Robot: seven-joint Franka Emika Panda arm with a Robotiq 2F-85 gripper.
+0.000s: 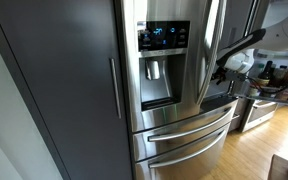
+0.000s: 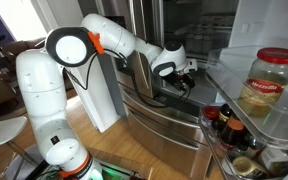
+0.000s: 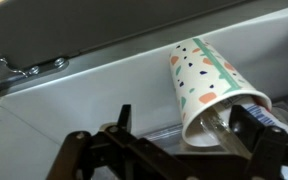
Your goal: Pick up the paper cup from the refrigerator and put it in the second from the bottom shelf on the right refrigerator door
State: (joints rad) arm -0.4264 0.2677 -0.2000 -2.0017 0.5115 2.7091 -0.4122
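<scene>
In the wrist view the paper cup (image 3: 206, 78) is pale with coloured specks and a green stripe. It leans over on a white ledge inside the refrigerator (image 1: 164, 100), its open rim turned toward the camera. My gripper (image 3: 186, 128) is open. Its left finger stands clear of the cup, and its right finger (image 3: 252, 125) is at the cup's rim. In an exterior view the arm reaches into the fridge and the gripper (image 2: 181, 70) is partly hidden. The right refrigerator door (image 2: 274, 30) stands swung open, and the cup is hidden there.
The open door's shelves hold a large jar with a red lid (image 2: 269, 85) and several dark bottles (image 2: 229, 128) lower down. Below the arm are the fridge drawers with bar handles (image 2: 159, 115). A dark grey cabinet (image 1: 64, 80) stands beside the dispenser door.
</scene>
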